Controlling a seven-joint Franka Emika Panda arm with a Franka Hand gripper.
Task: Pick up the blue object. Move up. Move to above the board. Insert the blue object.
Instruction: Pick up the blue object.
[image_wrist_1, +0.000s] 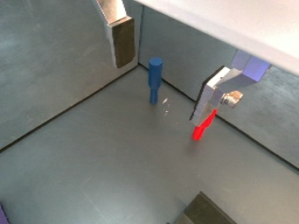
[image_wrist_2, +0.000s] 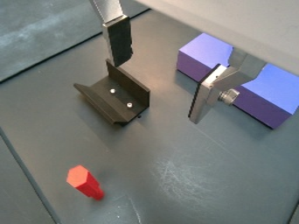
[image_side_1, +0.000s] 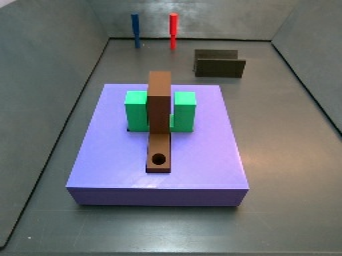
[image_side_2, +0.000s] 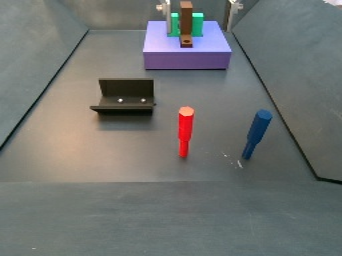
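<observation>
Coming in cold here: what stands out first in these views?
The lavender slab dominates the floor, carrying the brown board between green blocks, its hole at one end. Apart from it, the blue object and red peg stand upright side by side near the fixture. The gripper hangs above, jaws open and empty.

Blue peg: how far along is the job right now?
Nothing looks done. The blue peg stands on the floor beside the red peg, ungrasped. The pincer shows in both wrist views, fingers apart and holding nothing. The hole of the brown board is unfilled. Picking up, lifting, moving and inserting all remain.
</observation>
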